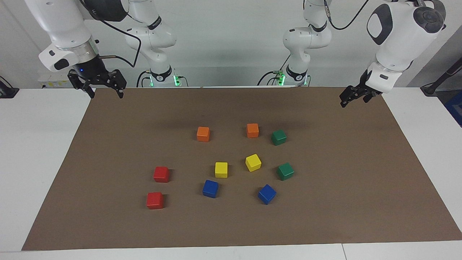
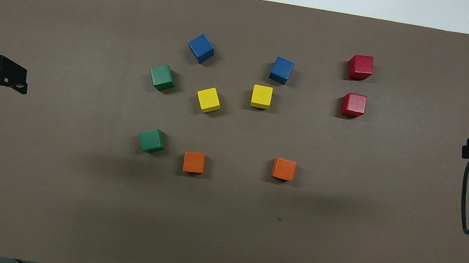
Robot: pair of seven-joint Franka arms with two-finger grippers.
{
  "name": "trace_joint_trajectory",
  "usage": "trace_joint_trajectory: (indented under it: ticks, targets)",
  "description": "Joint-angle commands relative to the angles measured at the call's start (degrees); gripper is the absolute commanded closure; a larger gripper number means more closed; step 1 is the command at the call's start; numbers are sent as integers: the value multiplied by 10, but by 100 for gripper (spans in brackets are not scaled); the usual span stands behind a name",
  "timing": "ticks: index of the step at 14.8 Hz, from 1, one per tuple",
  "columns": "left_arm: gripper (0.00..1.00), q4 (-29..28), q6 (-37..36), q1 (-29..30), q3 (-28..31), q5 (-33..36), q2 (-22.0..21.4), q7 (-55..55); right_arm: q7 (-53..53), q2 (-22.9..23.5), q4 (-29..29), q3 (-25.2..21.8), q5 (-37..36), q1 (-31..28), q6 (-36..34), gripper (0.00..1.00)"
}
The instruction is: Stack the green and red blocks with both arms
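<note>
Stacking not begun: left tool (image 1: 355, 97) and right tool (image 1: 103, 88) hang open, empty. Each green cube (image 1: 278, 137) and red cube (image 1: 161, 174) should be gripped squarely across flat faces.

No text, label, brand, number or sign can be read anywhere in either view. The coloured blocks (image 1: 252, 162) have plain faces, and the brown mat (image 1: 325, 216) under them carries no print. The small dark marks on the rings at the foot of each robot arm (image 1: 296, 74), just past the mat's edge, are too small to make out.
</note>
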Motion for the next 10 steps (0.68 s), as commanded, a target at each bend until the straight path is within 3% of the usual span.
trace_joint_trajectory:
  ticks: [1,10]
  targets:
    - [0,-16,6,10,-4,-8,-15,5,-6,-5,-7,6,-10,-4,5,0]
    - [0,-16,6,10,-5,-8,-15,5,3,-12,-27,6,-13,-3,20,0]
